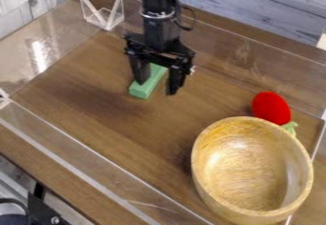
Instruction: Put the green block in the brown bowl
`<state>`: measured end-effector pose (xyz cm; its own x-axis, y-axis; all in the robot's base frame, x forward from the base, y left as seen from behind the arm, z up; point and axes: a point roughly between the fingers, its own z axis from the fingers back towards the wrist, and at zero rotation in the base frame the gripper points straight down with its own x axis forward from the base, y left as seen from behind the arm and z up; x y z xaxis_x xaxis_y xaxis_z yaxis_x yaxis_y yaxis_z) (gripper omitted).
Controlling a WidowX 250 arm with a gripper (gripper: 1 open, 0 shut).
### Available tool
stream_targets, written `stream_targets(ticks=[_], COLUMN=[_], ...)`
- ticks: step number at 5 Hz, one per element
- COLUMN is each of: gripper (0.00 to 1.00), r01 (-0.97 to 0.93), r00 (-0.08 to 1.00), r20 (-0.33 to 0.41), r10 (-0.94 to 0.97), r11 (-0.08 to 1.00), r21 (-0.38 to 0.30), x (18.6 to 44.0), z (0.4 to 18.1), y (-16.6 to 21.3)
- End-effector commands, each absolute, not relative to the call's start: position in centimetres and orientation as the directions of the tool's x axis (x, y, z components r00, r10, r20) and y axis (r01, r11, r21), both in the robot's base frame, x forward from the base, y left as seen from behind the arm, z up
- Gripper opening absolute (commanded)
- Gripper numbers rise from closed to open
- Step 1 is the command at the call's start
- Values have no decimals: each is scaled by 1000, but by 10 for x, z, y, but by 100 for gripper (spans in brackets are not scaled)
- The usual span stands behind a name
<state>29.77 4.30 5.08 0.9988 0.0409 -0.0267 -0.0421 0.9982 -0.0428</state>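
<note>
The green block [147, 84] lies flat on the wooden table, a small light-green bar left of centre. My gripper [156, 78] hangs straight down over it, open, with one dark finger in front of the bar and the other off to its right. The fingers partly hide the block; whether they touch it I cannot tell. The brown bowl [251, 166] is a large round wooden bowl at the lower right, standing empty, well apart from the gripper.
A red rounded toy with a green bit [270, 109] sits just behind the bowl at the right. Clear plastic walls [76, 143] fence the table along the left and front. A clear folded stand [101, 10] is at the back left.
</note>
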Motion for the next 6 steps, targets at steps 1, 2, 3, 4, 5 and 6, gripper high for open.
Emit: stream_targets(ticks=[1, 2, 3, 4, 5, 6], gripper=[100, 100, 100, 100, 100, 0], r01=[-35, -72, -108, -151, -192, -265], r00=[999, 997, 994, 988, 981, 964], r20=[28, 25, 24, 21, 17, 16], r10=[36, 74, 110, 152, 193, 266], r11=[998, 996, 993, 987, 980, 963], r21=[-43, -46, -47, -48, -48, -55], x=[319, 324, 329, 320, 311, 311], z=[60, 42, 30, 37, 44, 50], y=[56, 55, 56, 62, 68, 72])
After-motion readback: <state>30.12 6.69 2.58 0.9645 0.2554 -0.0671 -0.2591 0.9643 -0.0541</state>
